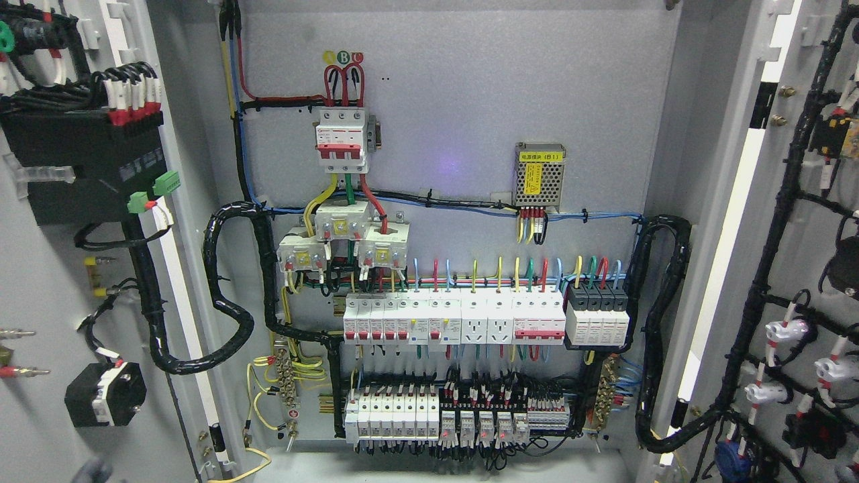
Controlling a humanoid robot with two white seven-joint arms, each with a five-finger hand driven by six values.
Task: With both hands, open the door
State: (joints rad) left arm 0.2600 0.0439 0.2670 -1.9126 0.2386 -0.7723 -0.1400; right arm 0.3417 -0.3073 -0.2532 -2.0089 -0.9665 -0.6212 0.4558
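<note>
The cabinet (456, 134) is seen with the left door (40, 268) and right door (792, 268) swung wide. Breaker rows (453, 318) are mounted inside; the power supply (539, 176) is labelled "B1". A blurred hand (90, 471) is glimpsed bottom left; its fingers cannot be told.

grey cabinet (470, 121); white breakers (456, 318) with red levers; black cable looms (228, 302)

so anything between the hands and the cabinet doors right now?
Nothing visible blocks them. Both doors already stand swung wide: the left door and right door show their wired inner faces, with the breaker panel exposed between. Only a dark blurred shape sits at the bottom left edge, possibly a hand; too little shows to tell.
</note>
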